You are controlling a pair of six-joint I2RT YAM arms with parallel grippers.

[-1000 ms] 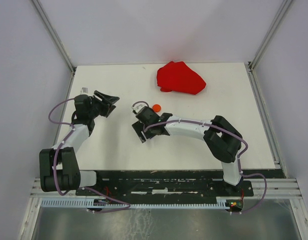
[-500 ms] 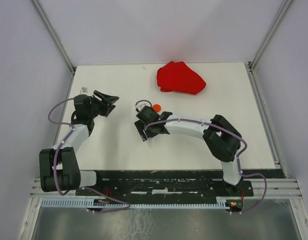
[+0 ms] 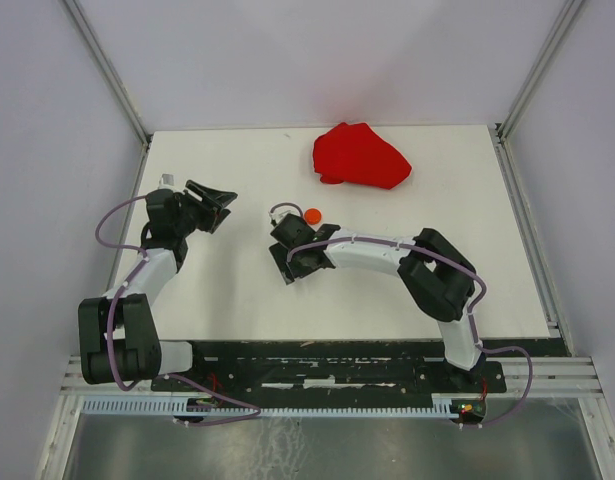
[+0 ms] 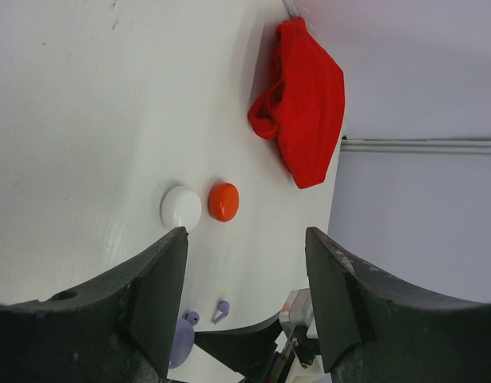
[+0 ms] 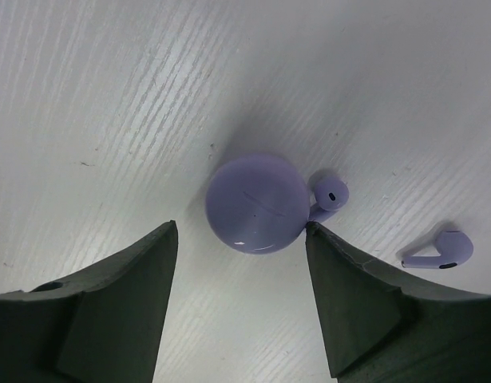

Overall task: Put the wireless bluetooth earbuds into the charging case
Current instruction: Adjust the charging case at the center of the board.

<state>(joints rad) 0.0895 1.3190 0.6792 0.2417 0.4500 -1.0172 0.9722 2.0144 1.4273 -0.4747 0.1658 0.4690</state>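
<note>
A closed round lilac case (image 5: 257, 203) lies on the white table, just beyond my right gripper (image 5: 241, 303), which is open and empty above it. One lilac earbud (image 5: 329, 194) touches the case's right side; a second lilac earbud (image 5: 441, 251) lies apart to the right. In the top view the right gripper (image 3: 285, 266) hides them. The left wrist view shows both earbuds (image 4: 221, 309) and part of the lilac case (image 4: 180, 345). My left gripper (image 3: 212, 200) is open and empty above the table's left side. No red or white earbuds show.
A white round case (image 4: 181, 207) and an orange-red round case (image 4: 223, 201) lie side by side; the orange one shows in the top view (image 3: 312, 215). A crumpled red cloth (image 3: 359, 156) lies at the back. Metal frame posts bound the table.
The right arm's elbow has shifted slightly left and its gripper barely moved. The left arm has not moved.
</note>
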